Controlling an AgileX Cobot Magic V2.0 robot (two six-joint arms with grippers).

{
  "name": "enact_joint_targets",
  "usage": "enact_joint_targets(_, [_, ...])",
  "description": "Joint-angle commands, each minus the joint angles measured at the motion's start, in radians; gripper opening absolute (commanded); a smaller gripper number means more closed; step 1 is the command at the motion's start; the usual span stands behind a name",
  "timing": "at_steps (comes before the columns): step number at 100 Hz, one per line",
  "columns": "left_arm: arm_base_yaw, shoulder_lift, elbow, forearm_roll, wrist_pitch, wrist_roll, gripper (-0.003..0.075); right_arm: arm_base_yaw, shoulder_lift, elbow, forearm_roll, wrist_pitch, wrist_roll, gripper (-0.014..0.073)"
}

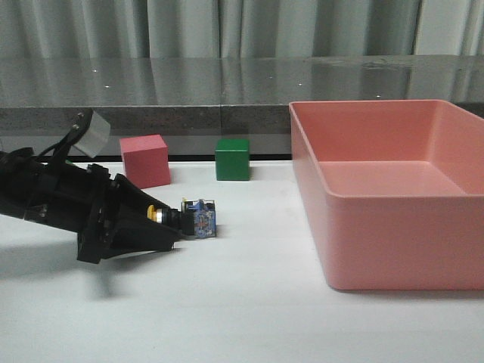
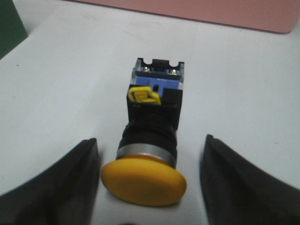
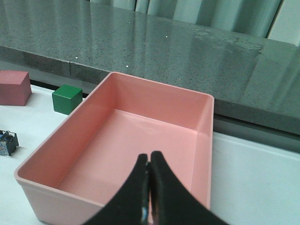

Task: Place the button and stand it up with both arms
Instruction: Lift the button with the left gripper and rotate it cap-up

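Note:
The button [image 1: 198, 218] lies on its side on the white table, yellow cap toward my left arm, clear and blue base block pointing away. My left gripper [image 1: 162, 224] is low at the table and open. In the left wrist view the button [image 2: 152, 136] lies between the open fingers [image 2: 70, 178], which flank the yellow cap with gaps on both sides. My right gripper [image 3: 149, 157] is shut and empty, held above the pink bin [image 3: 159, 83]. It is out of the front view. The button's base shows at the edge of the right wrist view [image 3: 7, 142].
A large pink bin [image 1: 370, 107] fills the right side of the table. A pink cube [image 1: 145, 160] and a green cube [image 1: 232, 159] stand behind the button near the table's back edge. A grey stone ledge [image 1: 151, 117] runs behind them.

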Motion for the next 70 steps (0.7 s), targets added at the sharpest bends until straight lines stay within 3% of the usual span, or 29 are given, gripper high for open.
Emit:
enact_joint_targets(1, [-0.001, -0.041, -0.013, -0.012, 0.052, -0.002, 0.0223, -0.003, 0.004, -0.026, 0.006, -0.075, -0.001, -0.0109])
enact_joint_targets(16, [0.018, -0.05, -0.013, 0.016, 0.088, -0.006, -0.0022, -0.003, 0.004, -0.026, 0.006, -0.075, -0.001, -0.0109])
enact_joint_targets(34, [0.044, -0.142, -0.013, 0.081, 0.125, -0.077, -0.0019, -0.003, 0.004, -0.026, 0.006, -0.075, -0.001, -0.0109])
enact_joint_targets(46, [0.051, -0.264, -0.026, 0.134, 0.042, -0.215, -0.0019, -0.003, 0.004, -0.026, 0.006, -0.075, -0.001, -0.0109])
enact_joint_targets(61, [0.022, -0.431, -0.111, 0.452, -0.153, -0.508, -0.0019, -0.003, 0.004, -0.026, 0.006, -0.075, -0.001, -0.0109])
enact_joint_targets(70, [-0.004, -0.49, -0.197, 0.715, -0.15, -0.746, -0.0019, -0.003, 0.004, -0.026, 0.006, -0.075, -0.001, -0.0109])
